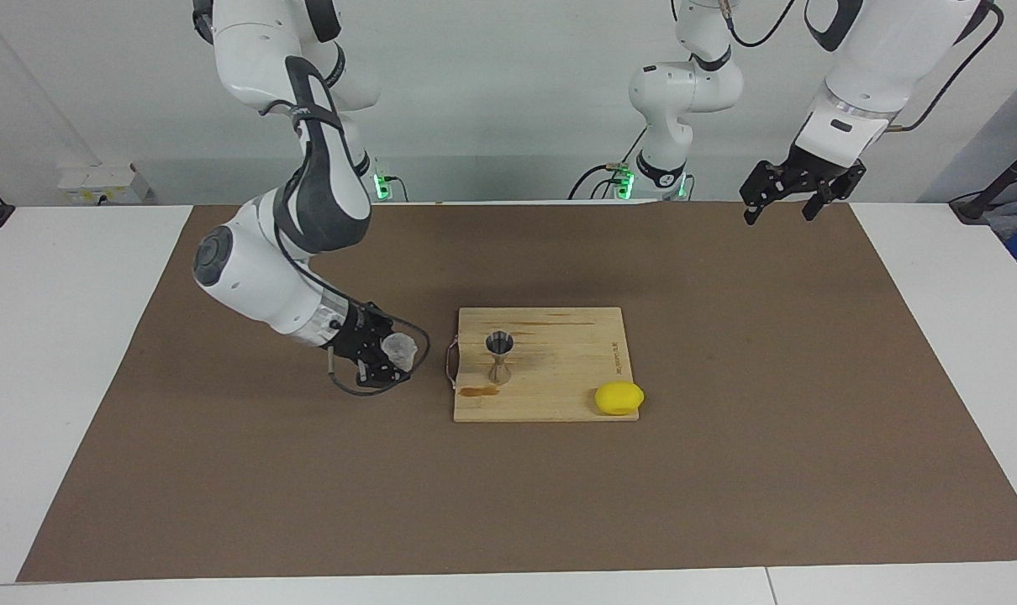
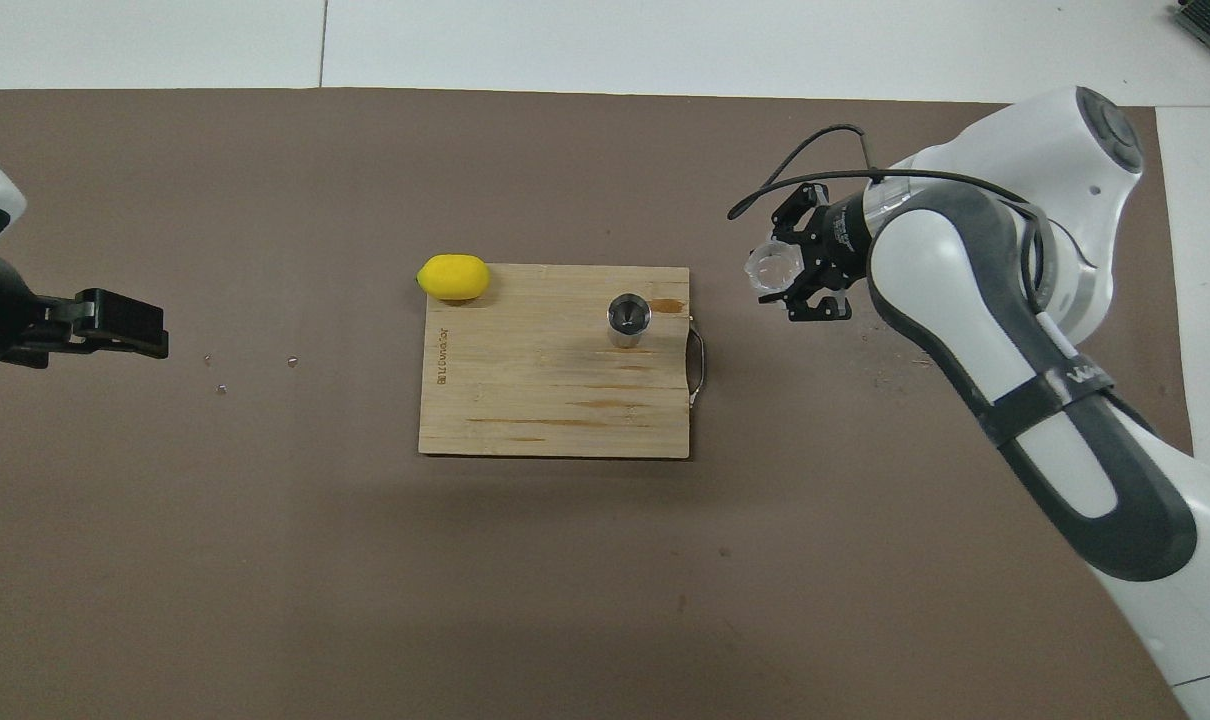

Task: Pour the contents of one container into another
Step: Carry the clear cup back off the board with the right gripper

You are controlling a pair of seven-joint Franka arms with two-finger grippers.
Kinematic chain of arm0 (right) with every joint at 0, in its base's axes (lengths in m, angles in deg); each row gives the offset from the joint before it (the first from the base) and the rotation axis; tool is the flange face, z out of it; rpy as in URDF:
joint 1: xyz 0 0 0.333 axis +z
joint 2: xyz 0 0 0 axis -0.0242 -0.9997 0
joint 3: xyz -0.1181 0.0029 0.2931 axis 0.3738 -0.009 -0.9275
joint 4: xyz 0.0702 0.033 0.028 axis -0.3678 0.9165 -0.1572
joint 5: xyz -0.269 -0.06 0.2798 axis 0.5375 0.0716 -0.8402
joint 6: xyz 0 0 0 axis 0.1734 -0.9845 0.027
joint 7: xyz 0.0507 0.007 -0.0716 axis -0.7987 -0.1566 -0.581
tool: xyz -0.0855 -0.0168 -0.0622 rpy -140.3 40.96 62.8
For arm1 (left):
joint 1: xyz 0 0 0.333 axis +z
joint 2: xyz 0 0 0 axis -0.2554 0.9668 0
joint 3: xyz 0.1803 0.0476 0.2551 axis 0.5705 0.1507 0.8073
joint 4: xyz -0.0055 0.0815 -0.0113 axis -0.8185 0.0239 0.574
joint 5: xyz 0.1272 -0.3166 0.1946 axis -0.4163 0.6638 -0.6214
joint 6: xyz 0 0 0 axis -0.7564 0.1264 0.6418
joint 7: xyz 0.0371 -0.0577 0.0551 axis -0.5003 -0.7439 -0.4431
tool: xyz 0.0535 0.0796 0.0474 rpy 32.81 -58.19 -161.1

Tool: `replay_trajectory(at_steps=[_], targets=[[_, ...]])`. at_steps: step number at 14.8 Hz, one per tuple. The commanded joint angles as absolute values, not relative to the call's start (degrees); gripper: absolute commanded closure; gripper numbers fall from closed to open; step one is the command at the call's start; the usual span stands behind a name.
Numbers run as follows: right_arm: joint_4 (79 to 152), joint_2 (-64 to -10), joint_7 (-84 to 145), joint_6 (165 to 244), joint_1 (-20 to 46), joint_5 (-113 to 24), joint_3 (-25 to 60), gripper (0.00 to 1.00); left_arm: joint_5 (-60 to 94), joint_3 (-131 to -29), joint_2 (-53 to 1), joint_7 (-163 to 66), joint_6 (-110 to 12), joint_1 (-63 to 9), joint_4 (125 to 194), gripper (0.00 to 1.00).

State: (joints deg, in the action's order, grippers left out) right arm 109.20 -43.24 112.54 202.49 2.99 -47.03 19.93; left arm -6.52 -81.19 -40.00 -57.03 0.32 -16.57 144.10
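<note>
Holding the clear cup [image 1: 400, 347], right claw [image 1: 384, 360] sits clamped on it over the brown mat [image 1: 223, 470], off the board's handle end, toward the right arm's end of the desk [image 1: 71, 336]. Cup is roughly upright, mouth facing mostly up.

Steel jigger [image 1: 499, 356] stands upright on the wooden board [image 1: 559, 378], near the handle [image 1: 450, 362] end, at about mid-desk. Well apart from the cup. Small dark stain on the board just beside the jigger's foot, on the side away from the robots. Lemon [image 1: 619, 397] rests at the board's corner farthest from the robots, toward the left arm's end.

Left claw [image 1: 798, 190] open, empty, parked high near the desk edge nearest the robots at its own end; arm waits.

Step, as I judge: cup is clear of the jigger w/ nothing seen running out, so either the pour is over and the cup is due for set-down, or it must be brought back over the jigger. Can't tell if liquid remains in cup or jigger. Next move prob. calls for lowering the cup onto mat or board, then releasing.

Views: facing view gives claw height above mat and the jigger's hourglass profile. Overhead view shows jigger's open mouth as dark ring, cup between fingers, board's printed lettering; left claw only at frame edge there.
</note>
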Motion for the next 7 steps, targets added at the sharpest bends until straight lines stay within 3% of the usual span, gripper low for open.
replay_trajectory(at_steps=[1,7], targets=[[120.92,-37.0,105.07,205.92,-2.72,-54.83,19.14,1.0,-5.96,-81.58,-41.17,-57.26,0.47,-15.76,144.93,0.0],[125.95,-37.16,97.34,206.19,-10.03,-58.46,19.14,1.0,-5.87,-81.58,-41.17,-57.26,0.47,-15.68,145.02,0.0]])
